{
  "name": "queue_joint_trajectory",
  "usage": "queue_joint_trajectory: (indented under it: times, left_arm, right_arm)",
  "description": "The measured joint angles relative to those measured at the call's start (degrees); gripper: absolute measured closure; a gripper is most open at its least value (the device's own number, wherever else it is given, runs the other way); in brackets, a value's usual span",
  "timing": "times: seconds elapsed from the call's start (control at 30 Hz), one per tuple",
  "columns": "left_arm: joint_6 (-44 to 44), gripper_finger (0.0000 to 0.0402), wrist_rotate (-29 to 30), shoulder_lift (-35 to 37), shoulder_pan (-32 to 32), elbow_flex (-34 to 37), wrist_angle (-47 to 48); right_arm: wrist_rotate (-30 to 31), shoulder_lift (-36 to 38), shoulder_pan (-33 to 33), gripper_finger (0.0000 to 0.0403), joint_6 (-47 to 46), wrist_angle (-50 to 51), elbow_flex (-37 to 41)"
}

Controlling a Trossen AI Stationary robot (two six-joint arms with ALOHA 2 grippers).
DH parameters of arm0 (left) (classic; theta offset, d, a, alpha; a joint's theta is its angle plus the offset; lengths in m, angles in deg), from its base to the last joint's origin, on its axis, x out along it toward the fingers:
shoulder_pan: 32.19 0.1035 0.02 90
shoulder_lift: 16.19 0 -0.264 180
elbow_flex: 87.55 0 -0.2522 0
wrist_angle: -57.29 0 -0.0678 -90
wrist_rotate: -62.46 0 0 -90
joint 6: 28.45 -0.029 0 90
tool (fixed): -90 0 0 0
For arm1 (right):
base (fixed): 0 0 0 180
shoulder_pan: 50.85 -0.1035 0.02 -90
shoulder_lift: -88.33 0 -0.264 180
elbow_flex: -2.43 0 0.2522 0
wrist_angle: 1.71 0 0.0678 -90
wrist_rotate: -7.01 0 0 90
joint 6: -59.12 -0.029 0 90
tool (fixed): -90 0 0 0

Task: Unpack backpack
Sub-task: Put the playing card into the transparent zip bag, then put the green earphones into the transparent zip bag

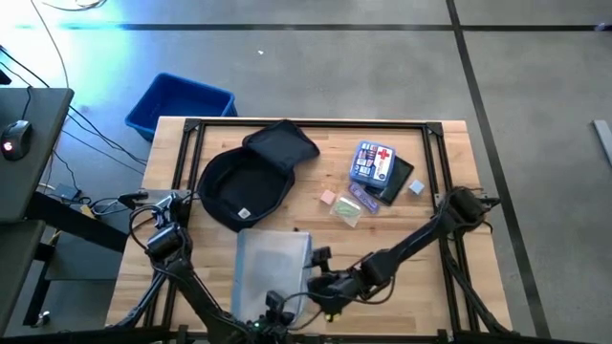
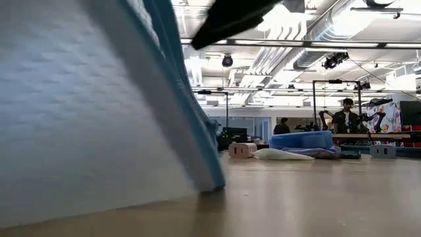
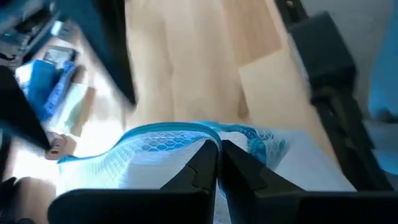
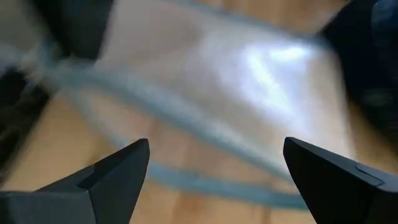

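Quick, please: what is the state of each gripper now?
Left gripper: shut on the mesh pouch.
Right gripper: open, holding nothing, beside the pouch.

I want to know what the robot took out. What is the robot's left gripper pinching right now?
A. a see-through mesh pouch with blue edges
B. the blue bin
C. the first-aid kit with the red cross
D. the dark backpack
A: in the left wrist view the left gripper is shut on the blue edge of the mesh pouch, while the backpack lies open farther back on the table.
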State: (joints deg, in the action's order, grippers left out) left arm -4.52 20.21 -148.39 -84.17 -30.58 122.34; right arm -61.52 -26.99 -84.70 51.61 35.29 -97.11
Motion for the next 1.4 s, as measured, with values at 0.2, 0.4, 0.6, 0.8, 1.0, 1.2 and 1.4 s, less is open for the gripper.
queue_joint_trajectory:
  times: [0.2, 0.4, 0.6, 0.8, 1.0, 1.2, 1.4]
  left_arm:
    - [0.75, 0.0402, -3.88, 0.0, 0.04, 0.0, 1.12]
    - [3.02, 0.0402, -2.41, 0.0, 0.33, 0.02, 2.1]
    - [5.95, 0.0402, -2.22, 0.0, 0.6, 0.04, 1.95]
    - [5.94, 0.0402, -2.19, -0.02, 0.6, 0.07, 1.92]
    - [6.5, 0.0402, -2.21, -0.01, 0.65, 0.07, 1.79]
    - [7.06, 0.0402, -2.1, -0.02, 0.69, 0.7, 1.56]
    - [6.99, 0.0402, -2.15, -0.14, 0.78, 0.81, 1.87]
  right_arm:
    - [6.59, 0.05, -2.98, 0.005, -1.24, 11.11, 1.25]
    - [18.39, 0.76, -0.49, 0.0061, -17.14, 32.28, 1.8]
    - [15.46, 4.93, 8.6, 0.0081, -21.45, 28.33, 14.79]
    - [11.52, 12.68, 17.12, 0.009, -23.66, 6.98, 30.36]
    - [2.86, 15.69, 21.45, 0.0097, -27.41, -9.09, 41.36]
    - [1.47, 15.42, 21.19, 0.0168, -30.02, -11.54, 43.87]
    - [0.58, 14.91, 19.43, 0.0294, -27.92, -10.77, 42.14]
